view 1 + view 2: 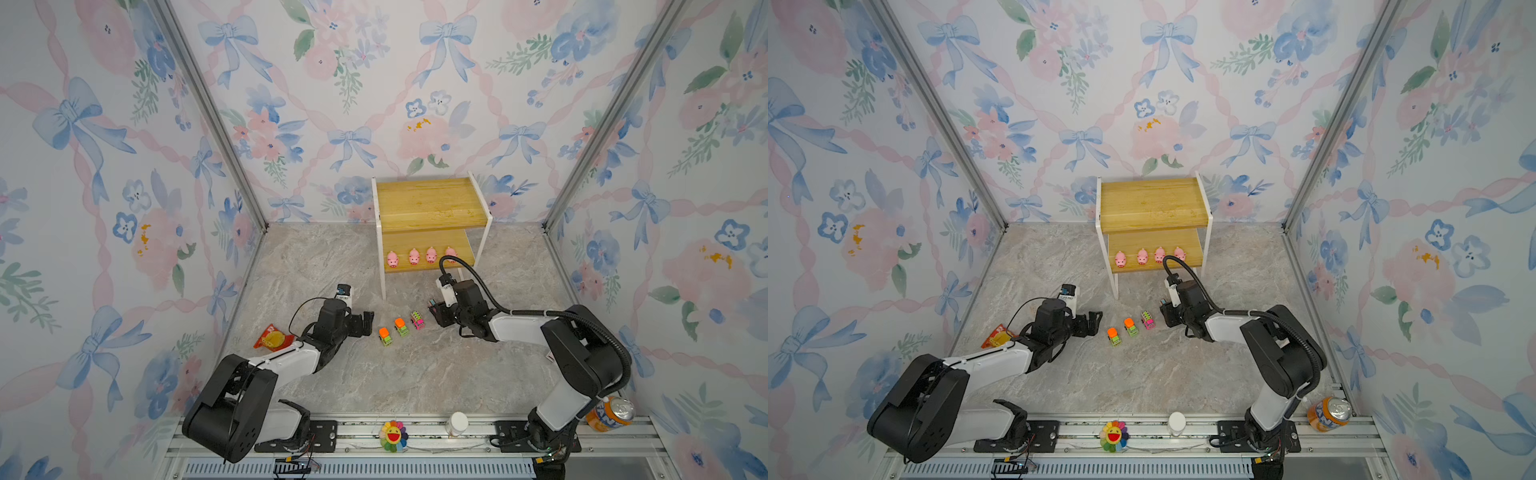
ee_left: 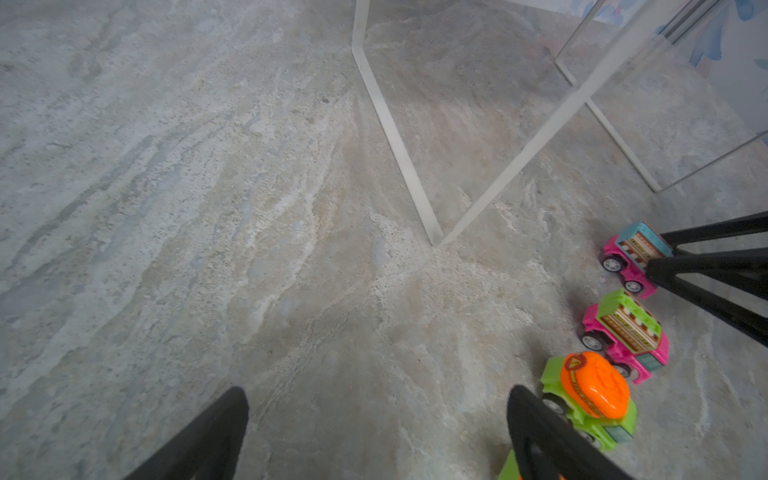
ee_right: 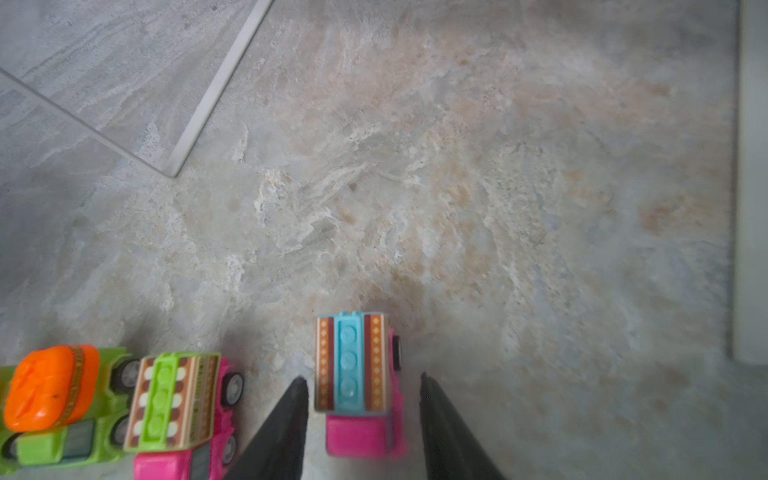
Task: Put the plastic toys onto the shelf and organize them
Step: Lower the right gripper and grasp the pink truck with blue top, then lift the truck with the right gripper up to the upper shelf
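Currently my right end effector [image 3: 361,376] sits low over the tabletop [image 3: 457,187] with its fingers [image 3: 286,424] spread either side of the blue-roofed pink car [image 3: 353,361]. In the right wrist view a thin strip of tabletop shows on each side of the car, so I see no pinch. In both top views that car is almost wholly hidden under the end effector [image 1: 436,315], just right of centre, and I cannot make it out there. To its left a slanting row runs down the frame: the green-roofed pink car [image 1: 417,321], a green car with an orange top [image 1: 401,327], then a second green car [image 1: 385,336]. My left end effector [image 1: 368,324] hovers just left of that last one. The left wrist view shows it [image 2: 380,399] spread wide with only bare tabletop between the fingers, and one finger [image 2: 548,440] cuts the second green car down to a green sliver at the bottom edge. The shelf [image 1: 432,199] stands at upper centre against the back wall. Four pigs [image 1: 414,256] line the front of its lower board, the rightmost partly covered by the right arm's black cable [image 1: 528,312]. From the wrists I get only the shelf's white legs [image 2: 390,137]. The snack packet [image 1: 272,337], at lower left, is mostly in view beside the left arm.
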`<control>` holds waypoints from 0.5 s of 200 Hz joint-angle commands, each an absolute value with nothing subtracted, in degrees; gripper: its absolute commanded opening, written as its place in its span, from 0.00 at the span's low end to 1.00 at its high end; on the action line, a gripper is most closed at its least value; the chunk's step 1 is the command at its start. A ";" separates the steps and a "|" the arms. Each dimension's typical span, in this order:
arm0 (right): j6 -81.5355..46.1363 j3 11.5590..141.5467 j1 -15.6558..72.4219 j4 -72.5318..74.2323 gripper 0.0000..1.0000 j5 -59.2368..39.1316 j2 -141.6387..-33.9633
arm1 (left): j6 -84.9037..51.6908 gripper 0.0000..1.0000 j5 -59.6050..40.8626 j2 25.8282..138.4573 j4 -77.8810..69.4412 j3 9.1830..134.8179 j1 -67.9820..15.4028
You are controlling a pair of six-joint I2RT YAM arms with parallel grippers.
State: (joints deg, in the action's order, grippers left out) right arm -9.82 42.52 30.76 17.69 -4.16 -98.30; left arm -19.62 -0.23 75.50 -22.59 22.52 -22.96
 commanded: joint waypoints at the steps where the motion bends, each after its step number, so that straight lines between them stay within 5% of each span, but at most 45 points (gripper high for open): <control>1: -8.89 43.87 31.58 18.58 0.46 -2.37 -99.55 | -20.35 0.98 0.40 75.81 -22.59 23.73 -23.38; 65: -8.70 43.53 33.10 17.95 0.24 0.01 -99.83 | -20.48 0.98 0.55 75.85 -22.59 23.75 -23.64; 100: -8.88 41.97 34.17 14.18 0.21 -0.88 -92.32 | -20.39 0.98 0.47 76.43 -22.56 23.99 -23.73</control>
State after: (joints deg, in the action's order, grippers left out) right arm -8.75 42.98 32.77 17.17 -0.84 -98.63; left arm -19.77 0.14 75.57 -22.59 22.76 -23.29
